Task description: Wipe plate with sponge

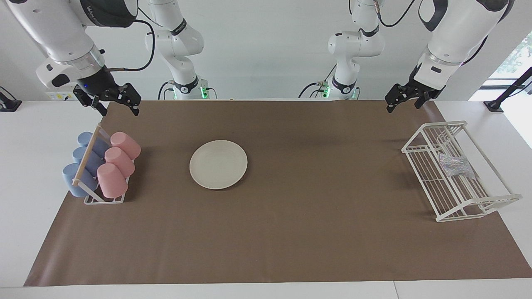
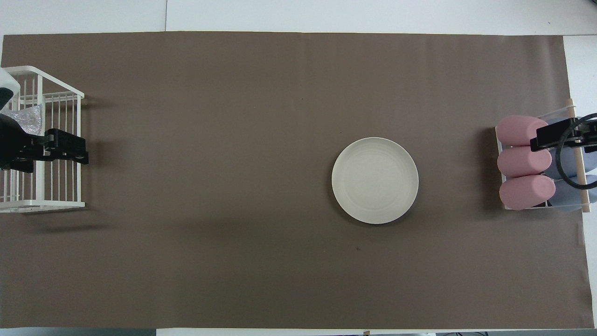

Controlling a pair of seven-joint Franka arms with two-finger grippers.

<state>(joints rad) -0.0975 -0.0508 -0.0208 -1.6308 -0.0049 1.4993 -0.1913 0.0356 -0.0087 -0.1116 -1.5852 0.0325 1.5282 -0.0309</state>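
1. Both end effectors are observed raised and empty, with fingers spread wide. The left end effector (image 1: 405, 99) is held about midway between the front and back edges of the brown mat, at the left arm's end of the counter, above the corner of the white wire rack (image 1: 457, 199). The right end effector (image 1: 112, 99) is held over the mat edge at the right arm's end, just above the cup holder (image 1: 104, 199). Neither is touching anything; both arms are judged to be waiting, the task not yet begun.

2. The counter (image 1: 25, 166) is white and is covered for most of its width by the brown mat (image 1: 311, 232), probably laid to protect it. A plain white wall is seen at the robots' end, with a window at the left arm's end.

3. The wire rack is set at the left arm's end of the mat, presumably as storage within that arm's reach.

4. The cup holder carries three pink cups (image 1: 118, 164) and three blue cups (image 1: 85, 162), lying on their sides.

5. The plate (image 1: 218, 164) lies flat and bare on the mat, well apart from the rack and nearer the cup holder.

6. The sponge (image 1: 456, 165) rests inside the wire rack, untouched. It is judged that the left arm is best placed to fetch it.
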